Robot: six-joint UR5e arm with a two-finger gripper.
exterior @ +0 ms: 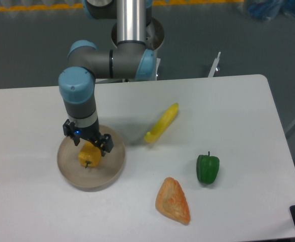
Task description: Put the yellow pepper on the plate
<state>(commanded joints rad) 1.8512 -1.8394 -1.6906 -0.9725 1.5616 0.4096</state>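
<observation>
The arm descends from a vertical silver column at the top of the view, bends through blue-capped grey joints, and points its wrist straight down over the left part of the table [228, 116]. The gripper [88, 146] hangs directly above the plate [112, 169], with its black fingers [106, 143] set to either side of the top of the yellow pepper [89, 156]. The fingers have let go of the pepper. The yellow pepper sits inside the plate, near its centre, with the dark stem facing the camera. The plate rests on the white table near the left edge of the arm's reach. A long slim yellow piece [162, 123] lies diagonally near the table's middle, well apart from the plate. A green pepper [208, 168] lies on its side to the right, and an orange triangular wedge [173, 200] lies flat near the front edge, between plate and green pepper. Behind the table lies a dark grey floor with a yellow line [36, 7] along the far edge.
</observation>
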